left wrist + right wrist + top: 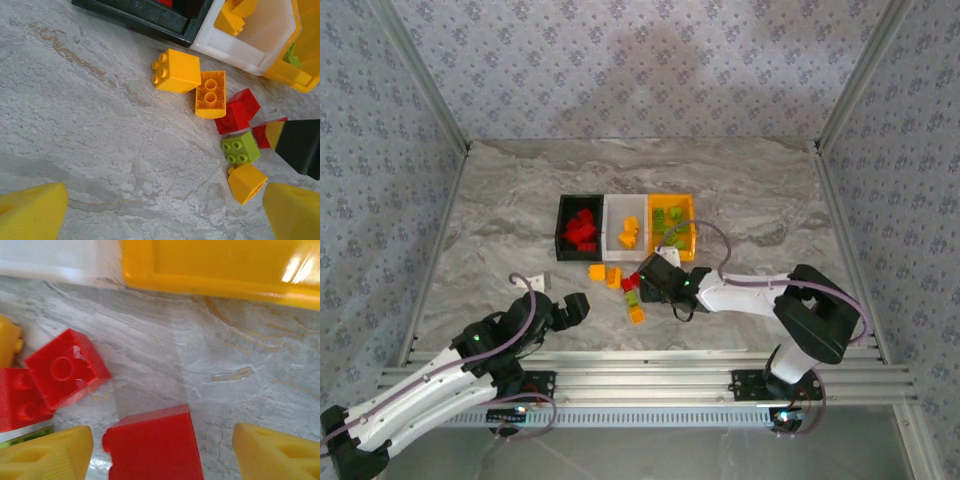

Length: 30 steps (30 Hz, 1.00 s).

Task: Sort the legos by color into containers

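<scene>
The right fingers (50, 455) stand open astride a red brick (152, 447) on the tabletop (200, 365), short of the black bin (560, 225). Closing off-centre could squirt it into nearby bricks (67, 367). The left fingers (32, 212) hang open, empty.

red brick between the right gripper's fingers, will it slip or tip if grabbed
Probably stiff and light: the red brick looks like hard moulded plastic, and its upturned neighbour shows a hollow. Its glossy sides might slip in the right gripper. Blocky and flat on the table, it should slide, not roll.
</scene>
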Each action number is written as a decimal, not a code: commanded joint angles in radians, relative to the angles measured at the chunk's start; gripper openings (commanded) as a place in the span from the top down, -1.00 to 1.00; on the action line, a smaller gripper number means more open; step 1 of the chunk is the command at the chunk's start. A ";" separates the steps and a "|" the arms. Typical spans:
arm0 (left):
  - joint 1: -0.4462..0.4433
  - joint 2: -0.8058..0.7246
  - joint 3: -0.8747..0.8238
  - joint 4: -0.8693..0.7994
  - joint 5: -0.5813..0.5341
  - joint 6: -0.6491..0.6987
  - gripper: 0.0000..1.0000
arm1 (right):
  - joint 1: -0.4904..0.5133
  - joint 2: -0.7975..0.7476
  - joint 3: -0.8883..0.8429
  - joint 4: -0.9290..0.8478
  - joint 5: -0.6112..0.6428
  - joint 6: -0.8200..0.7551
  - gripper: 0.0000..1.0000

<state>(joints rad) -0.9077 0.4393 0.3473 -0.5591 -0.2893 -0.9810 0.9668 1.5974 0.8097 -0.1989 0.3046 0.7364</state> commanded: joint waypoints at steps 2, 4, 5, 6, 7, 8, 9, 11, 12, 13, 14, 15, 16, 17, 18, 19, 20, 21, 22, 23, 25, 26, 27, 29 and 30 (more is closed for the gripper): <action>0.010 -0.008 0.029 -0.026 -0.019 0.009 -0.99 | -0.013 0.031 0.007 0.015 -0.030 -0.021 -0.29; 0.010 -0.008 0.038 -0.032 -0.020 0.017 -0.99 | -0.016 0.025 0.005 0.021 -0.033 -0.032 -0.10; 0.011 -0.008 0.044 -0.037 -0.023 0.020 -0.99 | -0.016 0.017 0.006 0.022 -0.033 -0.042 -0.01; 0.012 -0.008 0.050 -0.044 -0.026 0.023 -0.99 | -0.014 0.006 0.008 0.022 -0.032 -0.051 0.06; 0.012 -0.008 0.055 -0.054 -0.032 0.028 -0.99 | -0.012 -0.009 0.014 0.017 -0.031 -0.062 0.15; 0.012 -0.009 0.061 -0.065 -0.037 0.031 -1.00 | -0.009 -0.027 0.021 0.008 -0.033 -0.072 0.21; 0.012 -0.010 0.068 -0.079 -0.045 0.031 -0.99 | -0.004 -0.042 0.031 0.002 -0.035 -0.083 0.26; 0.013 -0.017 0.080 -0.113 -0.073 0.019 -0.99 | 0.016 -0.070 0.076 -0.014 -0.044 -0.099 0.31; 0.013 -0.023 0.083 -0.146 -0.090 0.011 -0.99 | 0.023 -0.071 0.105 -0.020 -0.052 -0.131 0.32; 0.013 -0.033 0.082 -0.163 -0.104 0.004 -0.99 | 0.032 -0.064 0.146 -0.022 -0.062 -0.151 0.33; 0.013 -0.045 0.080 -0.175 -0.116 -0.005 -0.99 | 0.038 -0.047 0.193 -0.023 -0.075 -0.167 0.33; 0.013 -0.056 0.075 -0.180 -0.120 -0.012 -0.99 | 0.041 -0.026 0.235 -0.020 -0.087 -0.179 0.33; 0.013 -0.069 0.070 -0.184 -0.123 -0.019 -0.99 | 0.041 0.006 0.286 -0.011 -0.105 -0.195 0.33; 0.013 -0.082 0.065 -0.184 -0.124 -0.024 -0.99 | 0.041 0.045 0.339 -0.004 -0.119 -0.209 0.33; 0.013 -0.091 0.061 -0.187 -0.124 -0.029 -0.99 | 0.040 0.081 0.396 -0.003 -0.127 -0.220 0.33; 0.014 -0.099 0.060 -0.190 -0.124 -0.034 -0.99 | 0.038 0.126 0.463 -0.001 -0.135 -0.233 0.33; 0.015 -0.105 0.058 -0.193 -0.125 -0.037 -0.99 | 0.036 0.172 0.520 0.003 -0.143 -0.246 0.33; 0.015 -0.108 0.057 -0.196 -0.122 -0.039 -0.99 | 0.033 0.212 0.568 0.003 -0.151 -0.255 0.33; 0.015 -0.110 0.058 -0.199 -0.119 -0.039 -0.99 | 0.026 0.259 0.620 0.003 -0.160 -0.261 0.33; 0.015 -0.110 0.058 -0.199 -0.113 -0.040 -0.99 | 0.019 0.302 0.671 0.005 -0.166 -0.267 0.33; 0.015 -0.108 0.055 -0.194 -0.101 -0.041 -0.99 | 0.003 0.375 0.760 0.001 -0.165 -0.271 0.32; 0.016 -0.108 0.053 -0.191 -0.094 -0.040 -0.99 | -0.007 0.413 0.808 -0.004 -0.163 -0.274 0.32; 0.017 -0.108 0.053 -0.190 -0.090 -0.041 -0.99 | -0.014 0.442 0.844 -0.010 -0.162 -0.273 0.32; 0.017 -0.108 0.052 -0.190 -0.084 -0.041 -0.99 | -0.029 0.502 0.923 -0.018 -0.157 -0.272 0.32; 0.016 -0.108 0.052 -0.191 -0.083 -0.042 -0.99 | -0.033 0.523 0.953 -0.022 -0.154 -0.271 0.31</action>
<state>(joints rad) -0.8967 0.3355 0.3958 -0.7345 -0.3813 -1.0153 0.9520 2.0735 1.6745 -0.1844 0.1505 0.4885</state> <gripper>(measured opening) 0.996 0.420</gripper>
